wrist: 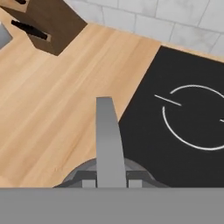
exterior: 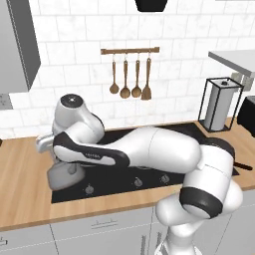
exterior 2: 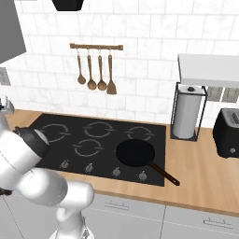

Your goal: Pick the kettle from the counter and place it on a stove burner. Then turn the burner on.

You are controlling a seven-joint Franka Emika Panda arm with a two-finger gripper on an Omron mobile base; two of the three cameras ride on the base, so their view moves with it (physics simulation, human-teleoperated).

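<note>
One gripper (exterior: pixel 69 168) is at work here, low at the front left corner of the cooktop (exterior: pixel 149 187), under the arm's long white forearm. It is closed on the kettle (exterior: pixel 61 175), gripping its thin arched handle. In the hand view that handle (wrist: pixel 107 140) runs straight up the middle from the rounded grey body at the bottom edge. The kettle sits over the line where the counter (wrist: pixel 57 109) meets the black glass, part above wood and part above the cooktop. Whether it rests on the surface or hangs just clear of it cannot be told.

Just past the kettle, a white broken ring (wrist: pixel 197 118) is marked on the glass, apart from the kettle and bare. Along the cooktop's front edge is a row of small knobs (exterior: pixel 137 183).

Further right, a black pan (exterior 2: pixel 135 153) sits on the glass, its handle pointing out over the front right corner. Three more rings (exterior 2: pixel 88 148) show on the left and rear of the glass.

On the wood to the left of the cooktop, toward the wall, stands a brown knife block (wrist: pixel 41 22). On the right stand a paper towel roll (exterior 2: pixel 186 116) in a wire frame and a black toaster (exterior 2: pixel 228 133).

Farthest back, on the white tiled wall, a wooden rail (exterior 2: pixel 95 46) carries four hanging wooden utensils.
</note>
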